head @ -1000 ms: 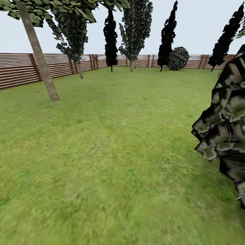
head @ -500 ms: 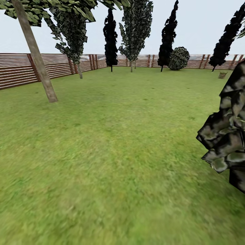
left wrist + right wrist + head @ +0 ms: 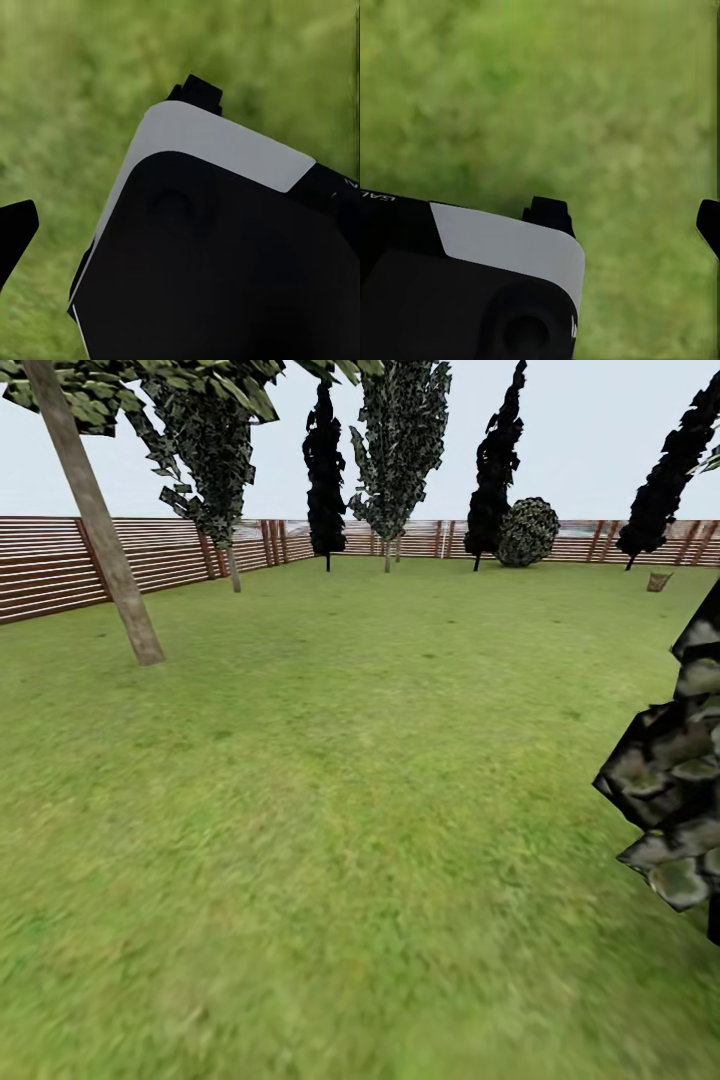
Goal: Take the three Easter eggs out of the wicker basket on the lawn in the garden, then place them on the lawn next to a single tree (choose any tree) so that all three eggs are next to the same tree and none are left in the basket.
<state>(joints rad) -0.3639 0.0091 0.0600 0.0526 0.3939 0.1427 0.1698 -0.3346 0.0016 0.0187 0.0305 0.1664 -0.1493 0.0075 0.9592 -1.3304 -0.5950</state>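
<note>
In the head view the lawn (image 3: 330, 790) stretches ahead to the fence. A tall tree with a bare grey-brown trunk (image 3: 95, 520) leans at the left, near the fence. Far off at the right, on the grass before the fence, stands a small brown tapering object (image 3: 657, 581) that looks like the wicker basket; no eggs can be made out at that distance. In the left wrist view one black fingertip (image 3: 16, 229) sticks out at the picture's edge over grass. The right wrist view shows one black fingertip (image 3: 709, 223) likewise. Nothing is held between either pair.
A dark, blocky bush (image 3: 675, 780) stands close at the right. A brown slatted fence (image 3: 60, 565) bounds the lawn. Dark cypresses (image 3: 324, 460) and a round bush (image 3: 527, 531) line the far side. My own black-and-white body (image 3: 225, 247) covers much of both wrist views.
The camera has moved forward: the near bush slid toward the right edge, the tree trunk shifted left, and the small brown object came out from behind the bush.
</note>
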